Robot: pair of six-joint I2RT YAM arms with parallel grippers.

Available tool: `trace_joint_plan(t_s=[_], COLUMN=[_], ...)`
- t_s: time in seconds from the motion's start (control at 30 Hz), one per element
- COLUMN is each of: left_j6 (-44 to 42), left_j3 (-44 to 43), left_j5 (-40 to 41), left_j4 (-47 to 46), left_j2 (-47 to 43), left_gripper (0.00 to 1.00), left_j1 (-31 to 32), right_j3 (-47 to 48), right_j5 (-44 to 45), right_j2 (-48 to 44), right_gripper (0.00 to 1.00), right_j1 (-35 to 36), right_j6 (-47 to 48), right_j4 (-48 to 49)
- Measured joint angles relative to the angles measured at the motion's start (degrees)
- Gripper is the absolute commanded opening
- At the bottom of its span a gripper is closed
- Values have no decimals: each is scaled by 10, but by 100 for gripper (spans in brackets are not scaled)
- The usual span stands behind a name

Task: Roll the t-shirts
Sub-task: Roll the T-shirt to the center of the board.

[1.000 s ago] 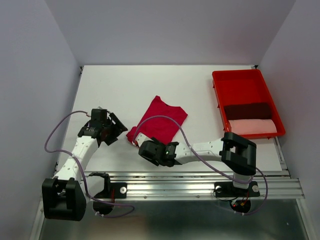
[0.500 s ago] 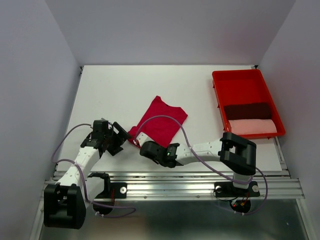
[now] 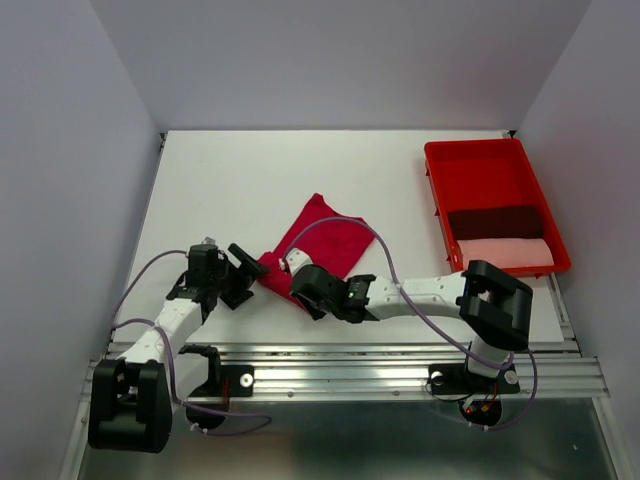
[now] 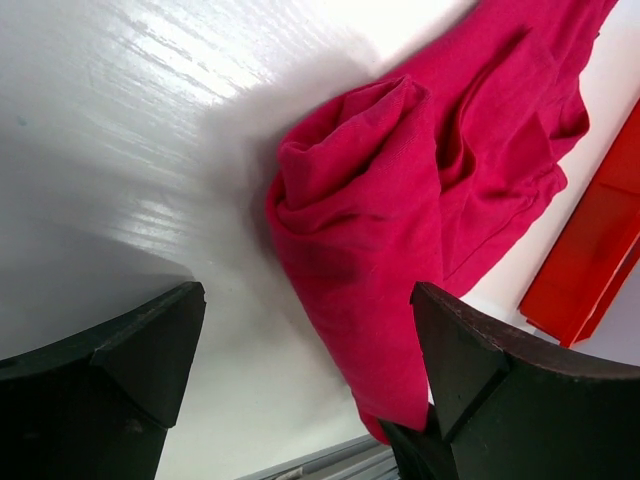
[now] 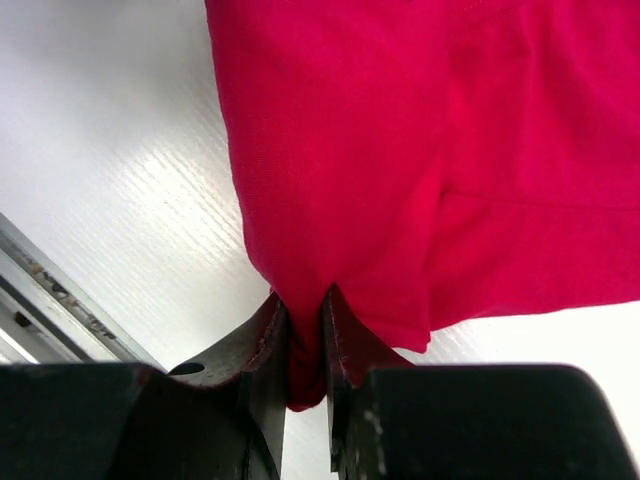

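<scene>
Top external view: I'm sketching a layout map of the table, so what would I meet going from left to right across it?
Going across: left claw → crimson t-shirt → red tray.

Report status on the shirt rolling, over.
Right gripper shut on crimson t-shirt near edge. Left gripper open at its bunched corner, no grip. Red tray, maroon shirt, pink shirt far right, not obstructing.
</scene>
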State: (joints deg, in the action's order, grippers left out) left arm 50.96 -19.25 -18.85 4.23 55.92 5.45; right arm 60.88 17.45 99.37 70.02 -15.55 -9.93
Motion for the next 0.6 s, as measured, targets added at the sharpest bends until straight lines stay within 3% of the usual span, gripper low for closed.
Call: trace_joint_plan(t_s=[0.37, 0.5, 0.53, 0.6], left_j6=[15, 19, 18, 17], left_j3=[17, 17, 17, 17], left_j5=[-24, -30, -30, -30], left_j4=[-119, -153, -158, -159], left_j2=[57, 84, 90, 101], left_gripper=[89, 70, 54, 38], left_j1=[0, 0, 0, -1], right_j3=[-9, -9, -9, -9], right_j5=[-39, -42, -43, -43], right_j2=[-5, -5, -5, -5], right_gripper=[1, 1, 1, 7], right_j1=[-8, -10, -11, -11], right_j6=[-20, -23, -23, -23], right_j4=[14, 14, 14, 14])
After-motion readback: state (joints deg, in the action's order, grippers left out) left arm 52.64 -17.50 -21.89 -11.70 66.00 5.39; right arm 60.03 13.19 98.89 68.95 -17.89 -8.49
